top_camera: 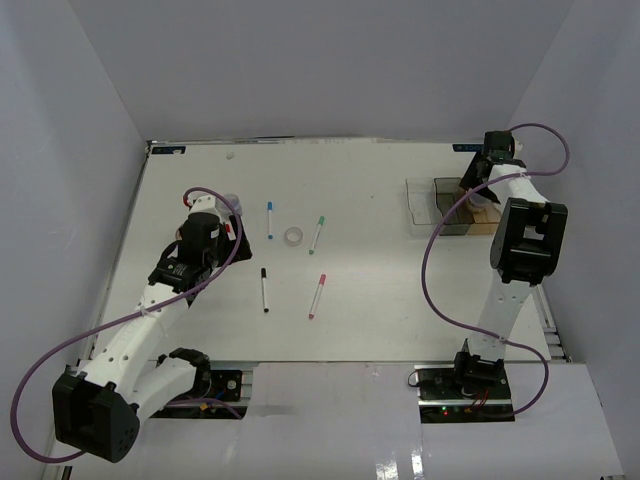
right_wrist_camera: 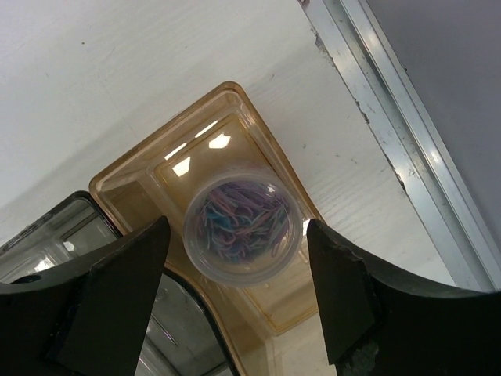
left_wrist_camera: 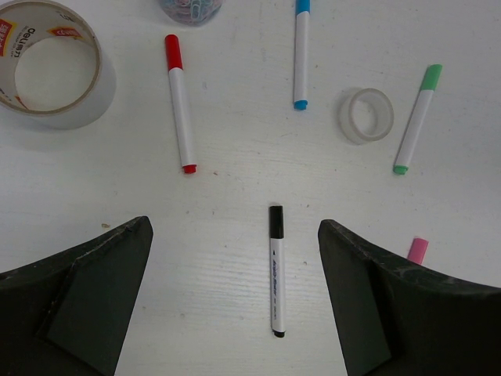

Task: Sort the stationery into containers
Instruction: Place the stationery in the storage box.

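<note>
Left gripper (left_wrist_camera: 235, 227): jaws spread wide and holding nothing; it hovers high above the table, with the black marker lying lengthwise in the gap between its fingers.
Right gripper (right_wrist_camera: 235, 235): also released; its fingers stand apart on either side of the jar, touching it nowhere that shows.
Table (top_camera: 380, 300): white; the loose stationery lies left of centre, well apart from the bins.
Containers (top_camera: 420, 205): three joined in a row at the far right; the amber bin (right_wrist_camera: 262, 117) holds the jar; the smoky grey bin (right_wrist_camera: 55, 231) adjoins it.
Large tape roll (left_wrist_camera: 86, 117): flat on the table, far left.
Jar (right_wrist_camera: 239, 227): upright inside the amber bin, full of coloured clips.
Small clear tape roll (left_wrist_camera: 352, 129): between the blue marker (left_wrist_camera: 301, 55) and the green marker (left_wrist_camera: 415, 117).
Other markers: red marker (left_wrist_camera: 180, 110) beside the large roll; pink marker (left_wrist_camera: 418, 251) half hidden by a finger.
Black marker (left_wrist_camera: 276, 274): apart from everything else.
Step in hand, as I judge: picking the black marker.
Doing it well: descend straight; centre on mid-barrel; close across its width; keep clear of the pink marker.
</note>
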